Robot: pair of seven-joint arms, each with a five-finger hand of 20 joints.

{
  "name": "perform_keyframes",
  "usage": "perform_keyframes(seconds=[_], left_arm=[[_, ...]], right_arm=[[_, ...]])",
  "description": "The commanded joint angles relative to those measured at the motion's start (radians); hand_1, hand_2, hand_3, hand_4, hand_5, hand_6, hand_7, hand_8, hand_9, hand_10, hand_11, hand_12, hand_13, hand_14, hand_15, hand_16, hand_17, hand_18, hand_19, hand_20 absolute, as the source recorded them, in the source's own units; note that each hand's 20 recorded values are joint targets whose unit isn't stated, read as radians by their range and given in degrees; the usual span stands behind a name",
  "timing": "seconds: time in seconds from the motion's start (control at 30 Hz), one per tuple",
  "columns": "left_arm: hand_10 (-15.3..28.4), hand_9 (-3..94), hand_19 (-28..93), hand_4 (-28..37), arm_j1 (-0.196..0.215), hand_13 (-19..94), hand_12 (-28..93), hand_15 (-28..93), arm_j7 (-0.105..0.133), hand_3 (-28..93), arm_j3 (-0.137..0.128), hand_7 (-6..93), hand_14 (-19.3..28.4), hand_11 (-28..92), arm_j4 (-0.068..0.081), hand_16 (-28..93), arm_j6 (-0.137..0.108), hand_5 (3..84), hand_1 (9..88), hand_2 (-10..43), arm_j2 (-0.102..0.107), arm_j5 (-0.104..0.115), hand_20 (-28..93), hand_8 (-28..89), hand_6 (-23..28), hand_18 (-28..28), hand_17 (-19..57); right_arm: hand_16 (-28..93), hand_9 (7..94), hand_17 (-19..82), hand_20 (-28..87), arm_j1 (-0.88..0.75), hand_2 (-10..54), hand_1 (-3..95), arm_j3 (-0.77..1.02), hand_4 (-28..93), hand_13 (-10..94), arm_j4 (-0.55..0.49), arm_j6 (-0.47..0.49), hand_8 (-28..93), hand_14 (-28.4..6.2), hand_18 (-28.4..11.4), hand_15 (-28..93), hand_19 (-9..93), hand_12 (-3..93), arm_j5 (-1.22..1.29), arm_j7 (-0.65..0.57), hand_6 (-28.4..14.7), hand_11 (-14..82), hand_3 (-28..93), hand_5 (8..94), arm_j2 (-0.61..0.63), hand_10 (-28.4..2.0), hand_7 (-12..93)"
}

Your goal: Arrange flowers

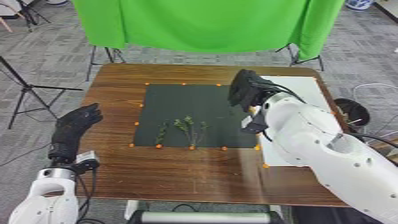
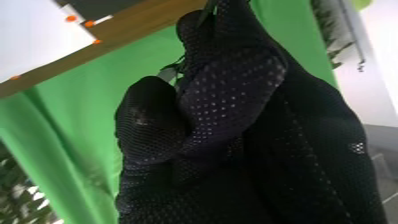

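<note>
On the dark mat (image 1: 182,102), several green sprigs lie near its front edge: a narrow one (image 1: 162,134) on the left and a branching leafy one (image 1: 188,127) beside it. My right hand (image 1: 244,91) is above the mat's right side, by the white sheet (image 1: 300,90). In the right wrist view, my right hand (image 2: 226,95) has its thumb and fingers pinched on a thin green sprig (image 2: 173,68), mostly hidden by the glove. My left hand (image 1: 78,120) stays over the table's left edge, fingers relaxed and holding nothing.
Orange markers (image 1: 225,148) line the mat and sheet on the brown table (image 1: 178,177). A green cloth (image 1: 209,25) hangs behind the table. Tripods stand at the left and back, and a black bin (image 1: 354,111) is beyond the right edge.
</note>
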State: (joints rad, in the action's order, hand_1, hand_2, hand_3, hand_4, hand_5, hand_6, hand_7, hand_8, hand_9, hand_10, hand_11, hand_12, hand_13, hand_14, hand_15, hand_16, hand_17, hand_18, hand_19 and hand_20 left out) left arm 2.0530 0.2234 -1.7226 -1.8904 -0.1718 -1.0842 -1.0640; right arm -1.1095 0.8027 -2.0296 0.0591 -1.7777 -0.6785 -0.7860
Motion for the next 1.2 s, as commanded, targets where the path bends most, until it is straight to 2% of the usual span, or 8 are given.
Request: perform_keyframes(seconds=[0.03, 0.33, 0.57, 0.87, 0.9, 0.93, 1.2], left_arm=[[13.0, 46.8, 13, -20.6, 0.005, 38, 10, 25, 0.004, 70, 0.004, 17.0, 16.6, 19, 0.001, 1, -0.001, 49.8, 27.3, -7.6, -0.006, 0.003, 21, -8, 2.8, 13.8, 7.0], [13.1, 46.8, 13, -20.6, 0.0, 38, 10, 25, 0.002, 70, 0.01, 17.0, 16.6, 19, 0.005, 1, 0.003, 49.8, 27.3, -7.7, -0.006, 0.003, 21, -8, 2.8, 13.8, 7.0], [13.0, 46.8, 13, -20.6, 0.002, 38, 10, 25, -0.002, 71, 0.01, 17.0, 16.6, 19, 0.006, 1, 0.006, 49.8, 27.3, -7.7, -0.008, 0.001, 21, -8, 2.8, 13.8, 6.9], [13.0, 46.8, 13, -20.5, -0.007, 38, 10, 25, -0.004, 70, 0.017, 17.0, 16.6, 19, 0.01, 1, 0.01, 49.8, 27.2, -7.7, -0.006, 0.001, 21, -8, 2.8, 13.8, 6.9], [13.0, 46.8, 13, -20.5, -0.002, 38, 10, 25, -0.003, 70, 0.014, 17.0, 16.5, 19, 0.006, 1, 0.008, 49.7, 27.2, -7.7, -0.007, 0.001, 21, -8, 2.8, 13.8, 6.9], [13.0, 46.8, 13, -20.6, -0.009, 38, 10, 25, -0.001, 70, 0.018, 17.0, 16.5, 19, 0.011, 1, 0.011, 49.7, 27.2, -7.6, -0.005, 0.0, 21, -8, 2.8, 13.8, 6.9], [13.0, 46.8, 13, -20.6, -0.012, 38, 10, 25, -0.002, 70, 0.023, 16.9, 16.5, 19, 0.012, 1, 0.012, 49.8, 27.3, -7.6, -0.005, 0.001, 21, -8, 2.8, 13.8, 6.9]], right_arm=[[28, 93.7, 75, 52, -0.007, -9.5, 66.2, -0.092, -9, 94, 0.007, 0.001, 20, -1.9, -2.5, 47, 75, 42.3, -0.005, 0.113, -5.5, 13.6, 59, 78.8, 0.029, -10.9, 23], [29, 93.7, 75, 52, 0.058, -9.5, 65.8, -0.2, -10, 94, 0.063, 0.04, 20, -1.8, -2.7, 47, 75, 42.7, -0.029, 0.173, -5.1, 13.1, 60, 78.6, 0.035, -10.8, 23], [29, 93.7, 75, 53, 0.066, -9.5, 65.3, -0.213, -10, 94, 0.089, 0.042, 20, -1.9, -2.8, 46, 75, 42.7, -0.059, 0.195, -4.9, 13.0, 60, 78.4, 0.04, -10.7, 24], [30, 93.3, 74, 53, 0.152, -9.5, 65.2, -0.315, -11, 94, 0.176, 0.029, 19, -2.0, -3.0, 46, 75, 43.3, -0.155, 0.404, -4.5, 12.8, 60, 77.9, 0.102, -11.4, 25], [31, 93.3, 74, 53, 0.168, -9.5, 65.2, -0.333, -12, 94, 0.184, 0.03, 19, -2.0, -3.1, 45, 75, 43.2, -0.181, 0.434, -4.6, 12.8, 60, 77.8, 0.108, -11.4, 25], [31, 93.3, 74, 53, 0.178, -9.5, 65.3, -0.341, -12, 94, 0.186, 0.032, 19, -2.1, -3.2, 45, 75, 43.2, -0.199, 0.454, -4.6, 12.8, 60, 77.7, 0.117, -11.5, 25], [33, 92.7, 72, 53, 0.239, -9.5, 65.2, -0.359, -13, 94, 0.217, 0.025, 18, -2.3, -3.7, 44, 75, 43.3, -0.209, 0.518, -3.9, 12.6, 60, 76.4, 0.147, -11.7, 27]])
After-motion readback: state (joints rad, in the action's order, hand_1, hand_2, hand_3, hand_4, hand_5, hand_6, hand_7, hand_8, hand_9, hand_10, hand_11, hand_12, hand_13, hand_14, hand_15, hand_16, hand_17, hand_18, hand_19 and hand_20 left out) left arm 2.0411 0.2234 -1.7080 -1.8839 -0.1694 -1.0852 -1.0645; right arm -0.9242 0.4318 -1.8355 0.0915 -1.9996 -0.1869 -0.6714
